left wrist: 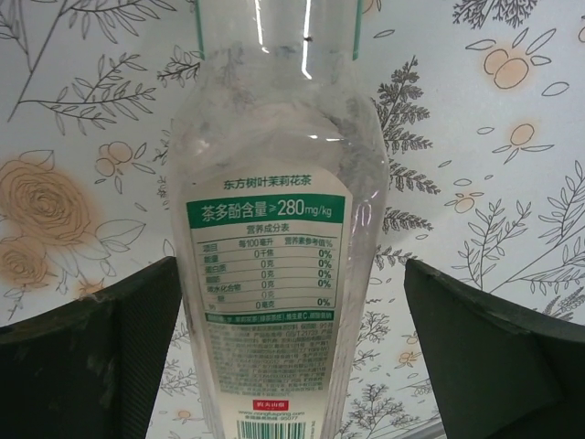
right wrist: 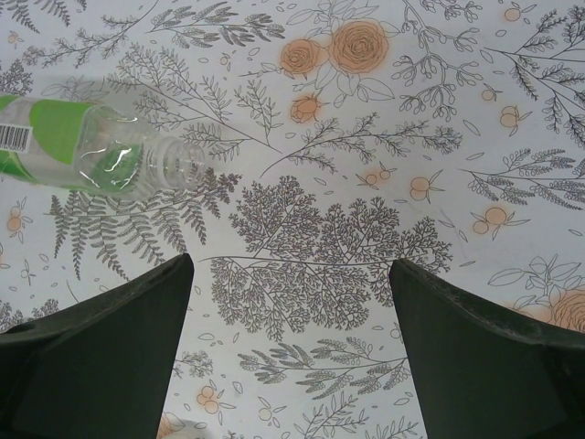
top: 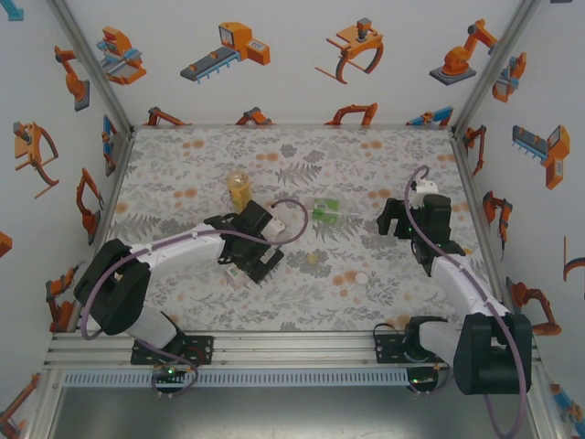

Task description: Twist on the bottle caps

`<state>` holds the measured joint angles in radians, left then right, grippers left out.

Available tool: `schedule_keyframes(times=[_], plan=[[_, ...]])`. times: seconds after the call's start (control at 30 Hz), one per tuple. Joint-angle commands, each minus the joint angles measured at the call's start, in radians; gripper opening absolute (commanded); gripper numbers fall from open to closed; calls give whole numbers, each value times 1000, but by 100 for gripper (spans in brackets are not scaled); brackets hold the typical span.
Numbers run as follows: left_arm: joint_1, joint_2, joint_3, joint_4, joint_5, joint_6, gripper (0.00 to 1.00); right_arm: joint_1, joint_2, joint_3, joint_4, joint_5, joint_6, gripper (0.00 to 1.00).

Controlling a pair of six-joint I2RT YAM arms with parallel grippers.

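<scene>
While the left end effector (left wrist: 291, 265) straddled a clear bottle (left wrist: 274, 183), released, and the right end effector (right wrist: 291, 263) hung released, the bottle caps (top: 313, 259) lay on the table (top: 183, 165); a skewed squeeze might roll the bottle.

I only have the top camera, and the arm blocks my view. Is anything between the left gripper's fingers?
Observer: Yes. The left wrist camera shows a clear labelled bottle between the open jaws of the left gripper.
Operator: Is the one lying mid-table capped?
Observer: No. On the right wrist camera the green-labelled bottle has bare neck threads and no cap.
Operator: And the right gripper?
Observer: The right gripper is open over the tablecloth, with nothing between its jaws.
</scene>
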<state>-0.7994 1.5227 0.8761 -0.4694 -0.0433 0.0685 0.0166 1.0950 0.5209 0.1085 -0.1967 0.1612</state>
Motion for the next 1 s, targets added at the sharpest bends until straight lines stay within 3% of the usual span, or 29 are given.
schedule_keyframes(times=[0.0,0.6,0.97], plan=[[11,0,-4,38,31,40,98,10,-2,2,-10,8,13,79],[14,118,48,-31,33,78,88,14,-4,2,-12,14,12,78],[13,133,60,-43,53,90,72,16,-3,4,-18,13,8,78]])
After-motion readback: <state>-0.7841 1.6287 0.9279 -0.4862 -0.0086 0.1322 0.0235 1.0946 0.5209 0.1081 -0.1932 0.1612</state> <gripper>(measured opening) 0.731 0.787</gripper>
